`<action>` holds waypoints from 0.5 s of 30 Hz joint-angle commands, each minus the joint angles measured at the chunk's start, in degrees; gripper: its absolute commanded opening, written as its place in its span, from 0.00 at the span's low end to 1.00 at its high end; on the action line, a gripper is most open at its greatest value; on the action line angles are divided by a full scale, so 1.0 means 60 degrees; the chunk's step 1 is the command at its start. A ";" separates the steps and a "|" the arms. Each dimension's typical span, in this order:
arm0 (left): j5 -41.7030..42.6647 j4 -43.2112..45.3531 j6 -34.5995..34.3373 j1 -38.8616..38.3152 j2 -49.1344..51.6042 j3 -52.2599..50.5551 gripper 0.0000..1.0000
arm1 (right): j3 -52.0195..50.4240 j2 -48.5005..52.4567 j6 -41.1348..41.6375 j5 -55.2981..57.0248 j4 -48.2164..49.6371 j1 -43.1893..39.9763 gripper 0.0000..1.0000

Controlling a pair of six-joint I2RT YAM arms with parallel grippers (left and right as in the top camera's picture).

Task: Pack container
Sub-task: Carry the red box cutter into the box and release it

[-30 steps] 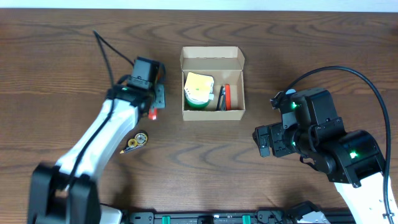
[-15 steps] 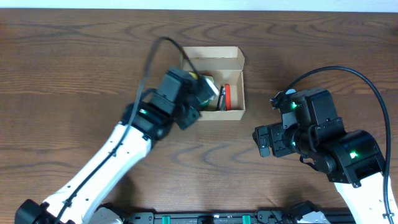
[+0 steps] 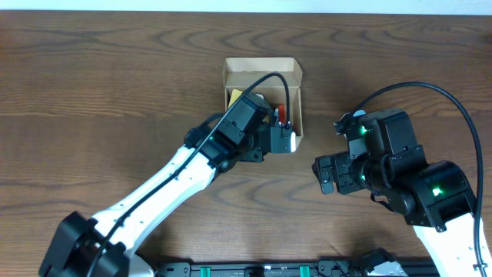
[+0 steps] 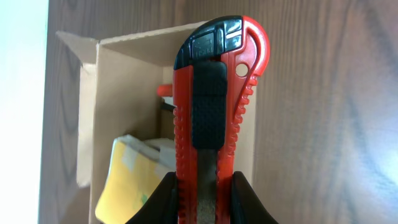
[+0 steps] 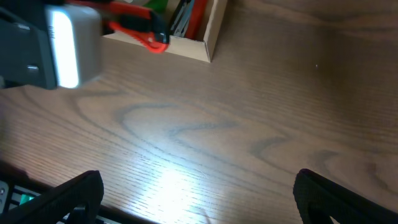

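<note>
Two fingers (image 4: 155, 208) of my left gripper (image 4: 205, 199) are pinching a red-and-black plastic utility knife (image 4: 214, 93) over the open tan cardboard box (image 3: 260, 68), while my right gripper (image 5: 199, 180) is hovering with its fingers spread wide.

The red plastic utility knife (image 4: 217, 93) in my left claw (image 4: 204, 202) looks smooth with a slight gloss, its black slider ribbed and matt, while the small tan cardboard box (image 4: 124, 81) is dull and papery and the dark wooden table (image 4: 323, 124) faintly sheened.

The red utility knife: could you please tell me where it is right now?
The knife is clamped in the left gripper, at the near right corner of the box, with its tip over the rim in the left wrist view.
</note>
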 commanded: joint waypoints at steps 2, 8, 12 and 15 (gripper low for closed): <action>-0.0051 0.0546 0.0703 0.0011 0.0331 0.0095 0.06 | 0.0018 -0.0007 -0.0098 -0.0033 -0.0007 0.0062 0.99; -0.0463 0.0674 0.0605 0.0011 0.0546 0.0095 0.06 | 0.0018 -0.0007 -0.0098 -0.0033 -0.0007 0.0062 0.99; -0.0521 0.0710 0.0583 0.0011 0.0583 0.0095 0.06 | 0.0018 -0.0007 -0.0098 -0.0033 -0.0007 0.0066 0.99; -0.0521 0.0750 0.0386 0.0011 0.0619 0.0095 0.07 | 0.0018 -0.0007 -0.0098 -0.0033 -0.0007 0.0066 0.99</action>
